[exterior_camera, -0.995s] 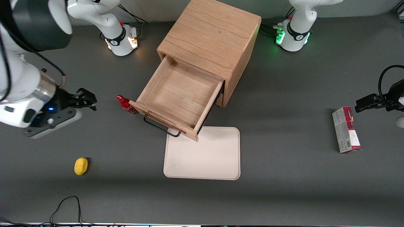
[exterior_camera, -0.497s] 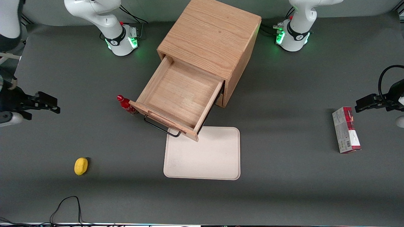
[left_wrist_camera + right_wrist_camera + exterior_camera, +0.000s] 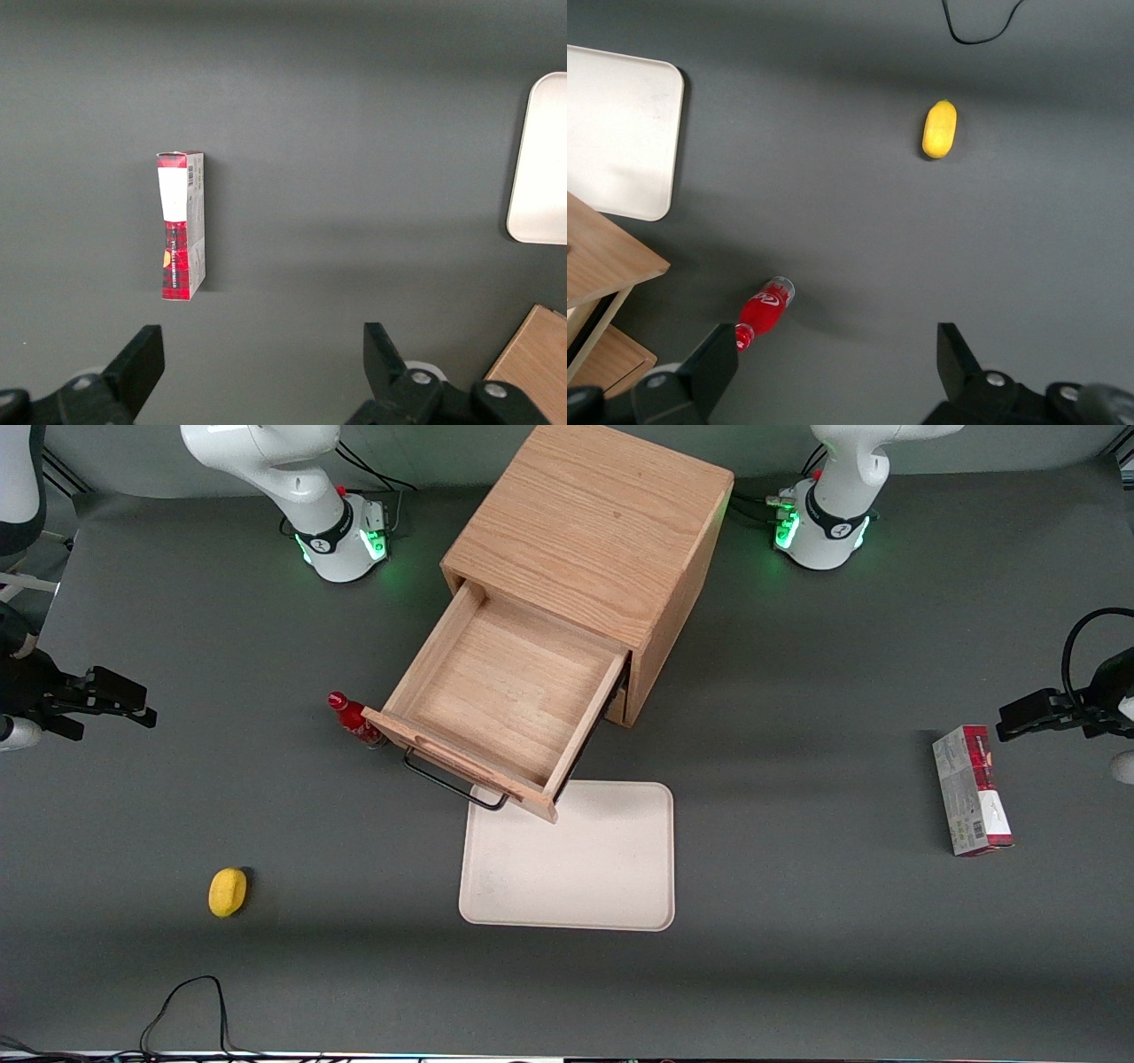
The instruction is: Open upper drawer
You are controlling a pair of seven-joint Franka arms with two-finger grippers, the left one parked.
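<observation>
Upper drawer is pulled well out of the cabinet. Gripper hangs at the working arm's table end, fingers spread, holding nothing.

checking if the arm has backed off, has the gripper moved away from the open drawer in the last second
Yes. The gripper has pulled away from the upper drawer and the red bottle, toward the working arm's end of the table. Its fingers are open and hold nothing.

You see red bottle standing on table, cream tray nearer front camera; yellow lemon-like object toward working arm's end; red-grey carton toward parked arm's end.
</observation>
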